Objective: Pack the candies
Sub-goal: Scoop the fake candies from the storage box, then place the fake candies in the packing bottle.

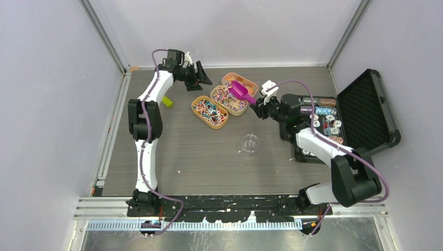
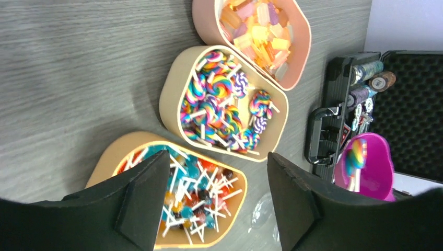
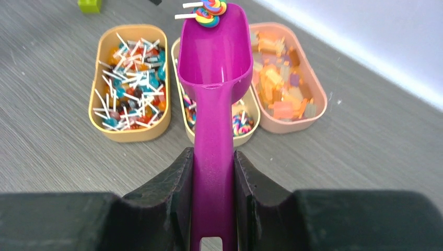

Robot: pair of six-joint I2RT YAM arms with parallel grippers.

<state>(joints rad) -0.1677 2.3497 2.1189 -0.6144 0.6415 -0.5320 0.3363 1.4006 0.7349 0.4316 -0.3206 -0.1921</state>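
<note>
— Where's the left gripper (image 2: 218,157)?

— Far left, hanging above the table (image 1: 198,157), jaws spread wide with nothing in them. A small green block (image 1: 167,101) lies near that arm.

— And the candies (image 2: 219,104)?

— Sorted into three oval trays set side by side. The tan tray (image 3: 130,137) on the left is a jumble of tiny lollipops in red, blue and orange, white sticks pointing every way. The middle tray (image 2: 172,99) has rainbow and purple swirl lollipops. The pink tray (image 2: 201,21) holds flat pastel squares in yellow, orange, pink and purple.

— Any outside the trays?

— One. A rainbow swirl lollipop (image 3: 209,8) lies at the tip of the magenta scoop (image 3: 214,52), which is up over the middle tray. The right gripper (image 3: 213,162) is clenched on the scoop's handle.

— Further right?

— A clear cup (image 1: 250,144) stands alone, nearer the arm bases. At the right edge an open black case (image 1: 365,104) holds poker chips (image 1: 324,111).
</note>
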